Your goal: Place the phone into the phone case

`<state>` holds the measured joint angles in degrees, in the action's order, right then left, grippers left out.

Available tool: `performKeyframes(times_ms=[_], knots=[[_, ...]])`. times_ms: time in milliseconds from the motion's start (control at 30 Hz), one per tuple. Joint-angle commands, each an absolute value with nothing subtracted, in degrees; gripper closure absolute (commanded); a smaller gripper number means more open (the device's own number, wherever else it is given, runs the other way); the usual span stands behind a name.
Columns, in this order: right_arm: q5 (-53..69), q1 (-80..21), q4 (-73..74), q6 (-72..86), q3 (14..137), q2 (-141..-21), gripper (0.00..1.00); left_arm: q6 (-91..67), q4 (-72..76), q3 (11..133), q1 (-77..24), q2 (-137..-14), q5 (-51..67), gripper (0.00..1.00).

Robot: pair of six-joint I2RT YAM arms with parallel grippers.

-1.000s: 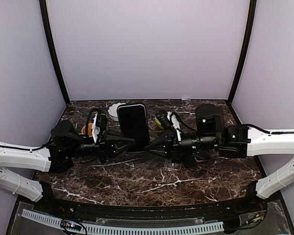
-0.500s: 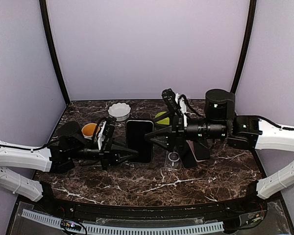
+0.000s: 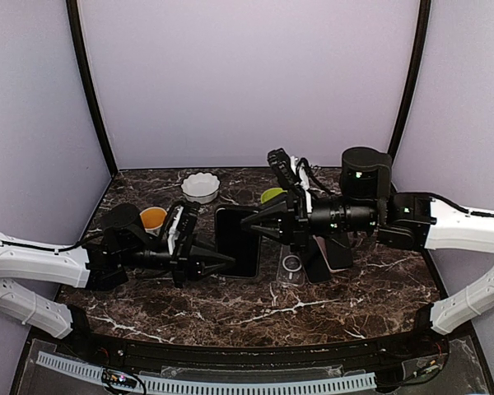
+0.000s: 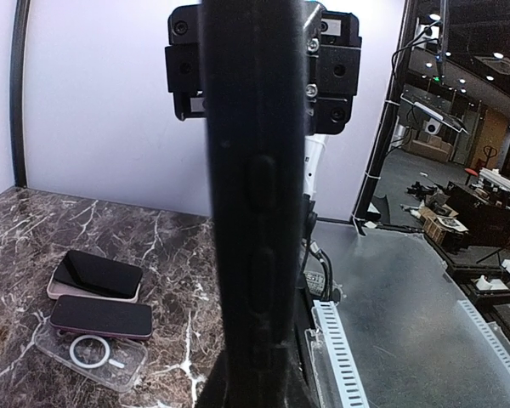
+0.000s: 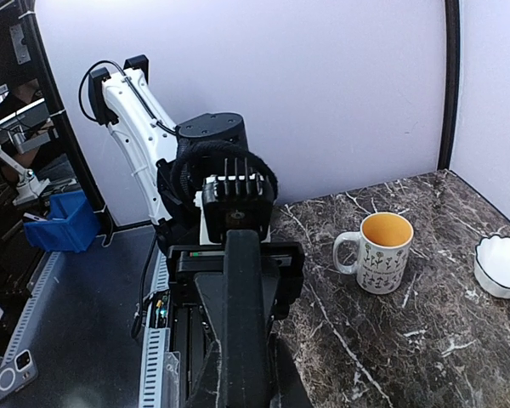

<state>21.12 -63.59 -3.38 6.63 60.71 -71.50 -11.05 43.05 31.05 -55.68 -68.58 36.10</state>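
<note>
A black phone [image 3: 237,243] hangs above the table's middle, held between both grippers. My left gripper [image 3: 222,258] is shut on its near left edge. My right gripper [image 3: 259,228] is shut on its far right edge. In the left wrist view the phone [image 4: 255,212] stands edge-on with its side buttons showing, and in the right wrist view [image 5: 242,297] it is also edge-on. I cannot tell whether it wears a black case. A clear case [image 3: 291,265] with a white ring lies on the table under the right arm, and also shows in the left wrist view [image 4: 89,354].
Two other phones lie beside the clear case, one in a dark purple case [image 4: 102,316] and one in a beige case [image 4: 98,274]. A flowered mug [image 5: 382,252] with an orange inside, a white bowl [image 3: 201,186] and a green object [image 3: 272,195] stand toward the back.
The phone has come down a little, held by both grippers. The right arm has risen; the left gripper has come down.
</note>
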Motion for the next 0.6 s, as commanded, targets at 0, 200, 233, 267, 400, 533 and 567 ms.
performKeyframes(times_ms=[0,200,233,267,400,533,567], knots=[[20.8,-62.9,-8.7,5.6,61.2,-70.9,1.00,-11.7,45.6,33.6,-56.3,-68.1,37.8,1.00],[21.0,-62.8,-8.3,6.2,61.1,-71.2,1.00,-12.0,46.5,33.7,-56.3,-68.1,37.2,0.67],[21.3,-62.9,-8.1,6.2,61.1,-71.3,1.00,-12.2,46.8,33.5,-56.3,-68.0,36.9,0.66],[21.4,-62.9,-8.1,6.2,61.1,-71.3,1.00,-12.2,47.4,33.4,-56.3,-67.9,36.6,0.66],[21.6,-62.9,-7.6,6.4,61.2,-71.4,1.00,-12.5,48.9,32.8,-56.3,-67.0,35.4,0.98],[19.4,-62.8,-6.4,6.9,60.0,-71.8,0.60,-13.7,51.8,31.6,-56.3,-65.7,34.2,1.00],[19.1,-62.8,-6.3,7.2,59.5,-71.9,0.55,-14.1,52.6,30.8,-56.3,-65.1,33.1,1.00]])
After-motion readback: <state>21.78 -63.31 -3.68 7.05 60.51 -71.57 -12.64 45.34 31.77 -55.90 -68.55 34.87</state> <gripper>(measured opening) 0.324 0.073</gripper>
